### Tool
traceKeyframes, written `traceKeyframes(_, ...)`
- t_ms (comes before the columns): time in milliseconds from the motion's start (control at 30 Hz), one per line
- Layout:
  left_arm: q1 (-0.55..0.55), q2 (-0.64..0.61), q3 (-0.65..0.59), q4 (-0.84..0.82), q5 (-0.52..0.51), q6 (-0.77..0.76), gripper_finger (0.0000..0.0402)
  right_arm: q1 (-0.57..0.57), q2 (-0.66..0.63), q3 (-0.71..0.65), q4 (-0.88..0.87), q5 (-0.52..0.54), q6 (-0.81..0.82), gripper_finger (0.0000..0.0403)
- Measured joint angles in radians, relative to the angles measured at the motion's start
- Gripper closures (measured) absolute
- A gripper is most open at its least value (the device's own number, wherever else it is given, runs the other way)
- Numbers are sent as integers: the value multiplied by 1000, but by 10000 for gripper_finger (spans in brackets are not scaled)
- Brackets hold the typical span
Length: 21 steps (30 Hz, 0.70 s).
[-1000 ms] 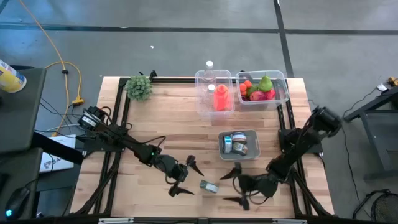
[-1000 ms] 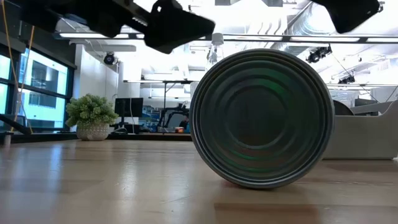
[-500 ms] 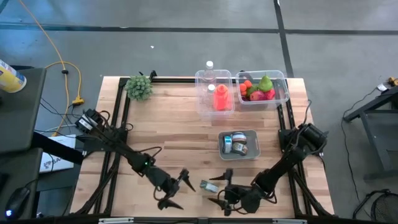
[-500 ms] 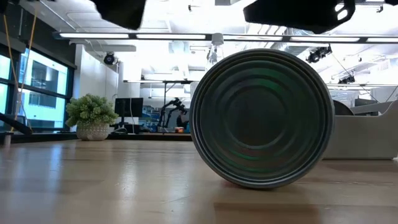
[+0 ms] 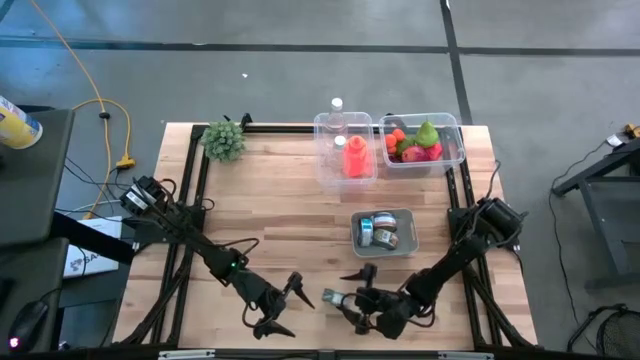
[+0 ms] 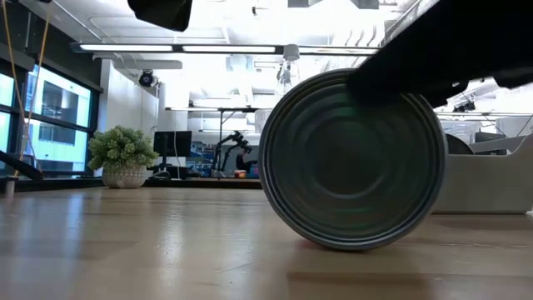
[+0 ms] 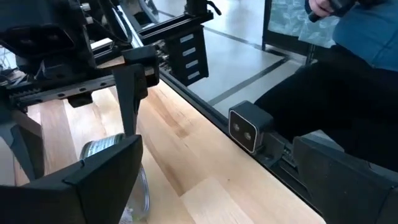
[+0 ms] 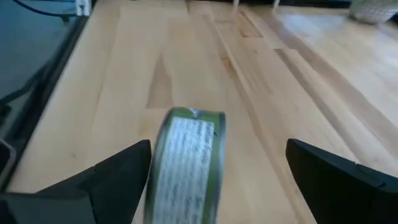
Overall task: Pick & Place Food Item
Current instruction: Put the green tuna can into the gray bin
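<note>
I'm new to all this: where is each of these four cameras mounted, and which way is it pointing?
High view: overhead, straight down on the table, both arms, left gripper, right gripper.
Low view: at tabletop height, level across; the can on its side fills it, dark arm parts above.
Left wrist view: on the left arm, past its own fingers toward the table edge; a seated person beyond.
Right wrist view: on the right arm, open fingers either side of the can.
All four share the can.

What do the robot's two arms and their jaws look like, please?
Both are slim black jointed arms. The left arm carries a small green light partway along and ends in the left gripper, whose jaws are two pointed black wedges. The right arm and right gripper match it.
</note>
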Motion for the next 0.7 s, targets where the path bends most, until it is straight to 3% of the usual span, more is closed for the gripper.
traceKeyframes(333, 0, 0, 0, 0, 0, -33, 2, -3, 8, 0, -5, -66, 4, 41)
traceKeyframes(467, 0, 0, 0, 0, -1, -32, 2, -14, 51, 0, -1, -156, 5, 44)
traceKeyframes(700, 0, 0, 0, 0, -1, -47, 2, -45, 96, 0, -2, -231, 86, 112)
